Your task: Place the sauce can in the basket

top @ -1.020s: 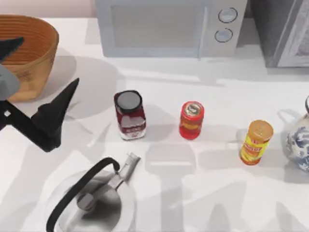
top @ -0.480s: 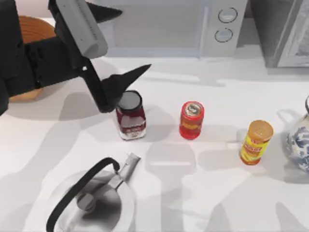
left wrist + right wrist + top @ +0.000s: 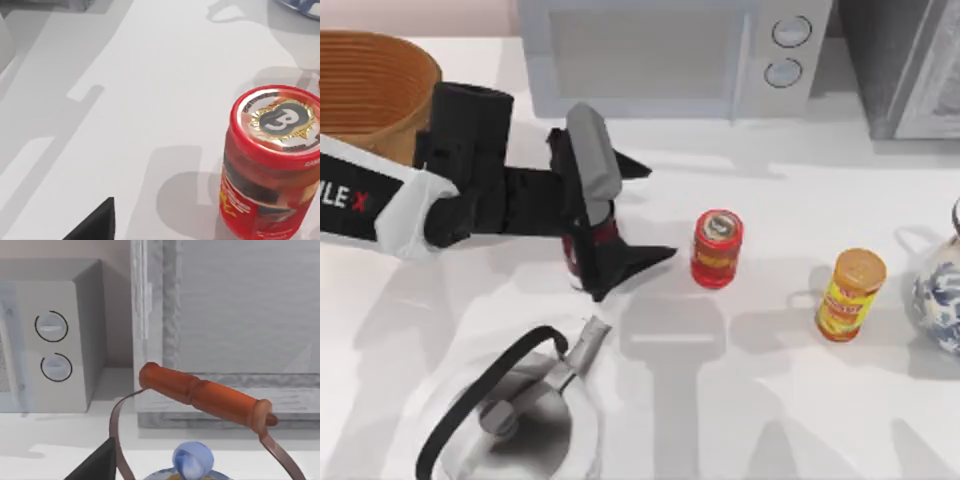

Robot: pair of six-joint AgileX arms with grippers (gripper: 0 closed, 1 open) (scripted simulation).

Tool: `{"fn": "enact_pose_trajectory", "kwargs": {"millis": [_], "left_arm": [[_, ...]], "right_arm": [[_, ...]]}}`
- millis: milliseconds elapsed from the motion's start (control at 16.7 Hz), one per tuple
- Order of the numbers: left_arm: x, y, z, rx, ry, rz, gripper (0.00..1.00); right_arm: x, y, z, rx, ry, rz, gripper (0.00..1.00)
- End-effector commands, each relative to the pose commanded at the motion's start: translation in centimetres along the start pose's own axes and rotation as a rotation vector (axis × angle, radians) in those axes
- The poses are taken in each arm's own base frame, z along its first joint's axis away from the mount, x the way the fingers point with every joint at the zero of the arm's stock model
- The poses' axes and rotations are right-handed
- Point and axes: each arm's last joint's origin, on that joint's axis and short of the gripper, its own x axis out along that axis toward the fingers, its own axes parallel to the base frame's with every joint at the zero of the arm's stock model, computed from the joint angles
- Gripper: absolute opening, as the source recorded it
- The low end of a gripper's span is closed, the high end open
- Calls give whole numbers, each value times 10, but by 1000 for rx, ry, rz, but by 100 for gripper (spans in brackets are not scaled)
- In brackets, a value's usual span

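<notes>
The sauce can [image 3: 717,248], bright red with a yellow-orange label and a shiny top, stands upright at the table's middle; the left wrist view shows it close up [image 3: 272,160]. My left gripper [image 3: 656,212] is open just left of the can, its two dark fingers spread wide and pointing toward it without touching. It hovers over the dark red jar [image 3: 576,258] and hides most of it. The tan woven basket [image 3: 375,60] sits at the far left back corner, behind my left arm. My right arm stays parked by the teapot at the table's right.
A microwave [image 3: 660,55] and a grey cabinet [image 3: 910,60] line the back. A metal kettle [image 3: 510,410] sits front left. A yellow bottle [image 3: 850,293] and a blue-and-white teapot [image 3: 940,290] with an orange handle [image 3: 205,395] stand to the right.
My left arm has swung in from the far left, past the basket, and now stretches rightward over the jar with its open fingers near the sauce can. The objects have not moved.
</notes>
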Motion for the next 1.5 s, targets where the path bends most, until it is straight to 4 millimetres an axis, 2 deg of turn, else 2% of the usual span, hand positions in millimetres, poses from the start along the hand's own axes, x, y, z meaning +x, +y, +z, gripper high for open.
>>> {"fn": "enact_pose_trajectory", "kwargs": {"millis": [180,300,540,600,780,1140,1320,1500], "left_arm": [[24,0,-21,-27,-3,-87,100],[30,0,-27,-26,-8,-111,100],[31,0,-28,-25,-9,-113,100],[27,6,-17,6,-33,-92,100],[33,3,-12,-13,-24,-100,100],[71,-11,2,-24,-10,-115,100],[90,-14,-6,-23,-9,-117,100],[99,-10,-20,-25,-8,-116,100]], "right_arm": [[0,0,0,0,0,0,100],[0,0,0,0,0,0,100],[0,0,0,0,0,0,100],[0,0,0,0,0,0,100],[0,0,0,0,0,0,100],[0,0,0,0,0,0,100],[0,0,0,0,0,0,100],[0,0,0,0,0,0,100]]}}
